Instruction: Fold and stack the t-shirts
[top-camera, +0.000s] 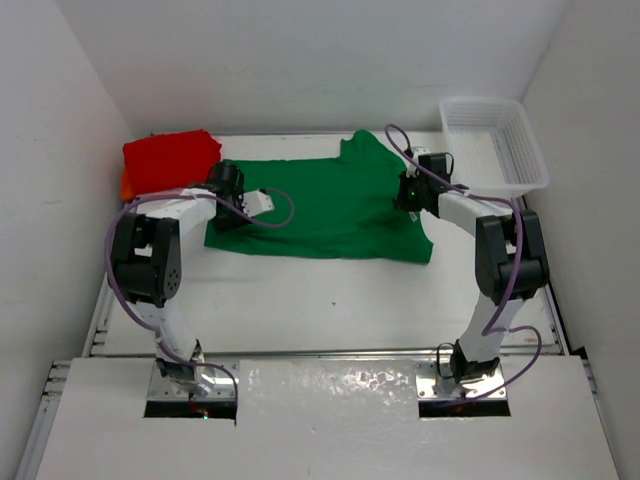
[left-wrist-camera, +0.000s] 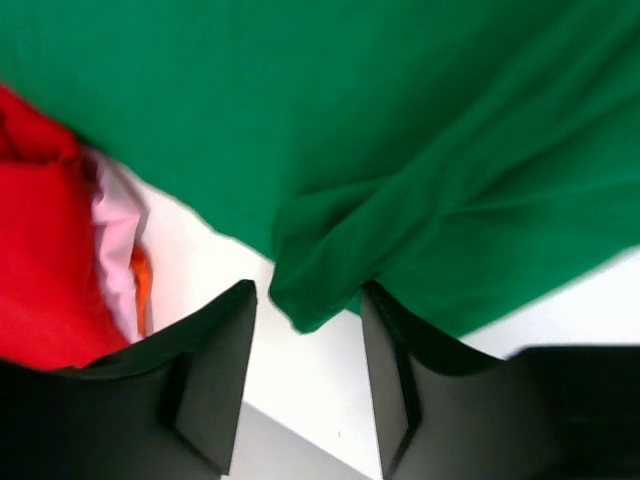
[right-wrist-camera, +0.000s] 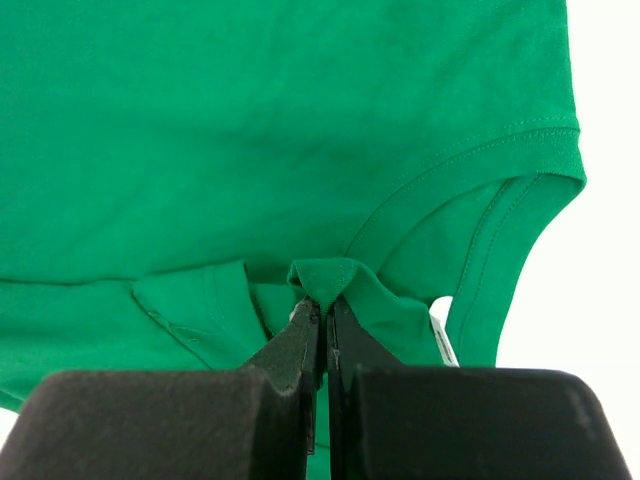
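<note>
The green cloth short-sleeved t-shirt (top-camera: 330, 205) lies spread flat at the middle of the white table (top-camera: 330, 300). At its three o'clock edge the right gripper (right-wrist-camera: 325, 305), jaws pressed together, pinches a small fold beside a hemmed opening. At nine o'clock the left gripper (left-wrist-camera: 305, 300) stands apart around a green fold, unclamped. A folded red t-shirt (top-camera: 170, 158) sits at ten o'clock. The left wrist view alone shows a pink t-shirt (left-wrist-camera: 115, 235) beneath it, above an orange t-shirt (left-wrist-camera: 142, 290). A white plastic mesh basket (top-camera: 495, 140) stands at two o'clock.

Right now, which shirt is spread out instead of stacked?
The green t-shirt, spread across the middle of the table. The red t-shirt, pink t-shirt and orange t-shirt lie folded in one pile at the far left corner.
</note>
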